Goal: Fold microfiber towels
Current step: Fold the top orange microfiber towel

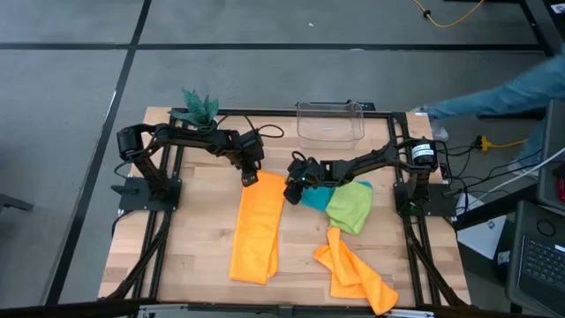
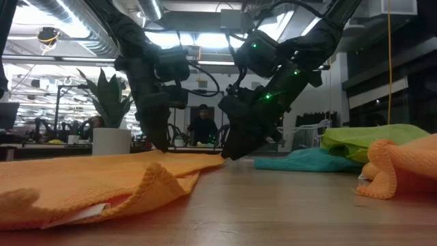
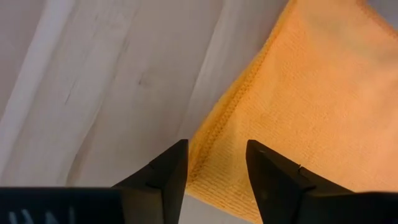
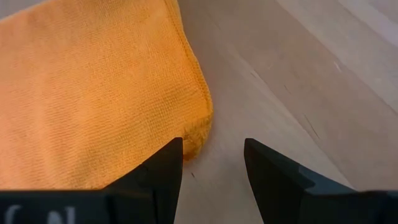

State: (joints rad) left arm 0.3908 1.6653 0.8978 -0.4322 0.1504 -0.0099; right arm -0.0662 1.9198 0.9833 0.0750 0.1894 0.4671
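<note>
While both grippers, left (image 1: 250, 177) and right (image 1: 291, 188), straddle far corners of the half-folded orange towel (image 1: 257, 228), jaws parted, pinching comes next, likely.

Long orange towel (image 1: 257, 228) lies folded into a strip, mid-counter, running from centre toward the front edge. Teal towel (image 1: 315, 196) and lime towel (image 1: 350, 208) bunched together right of centre; second orange towel (image 1: 355, 272) crumpled near the front-right corner.
</note>
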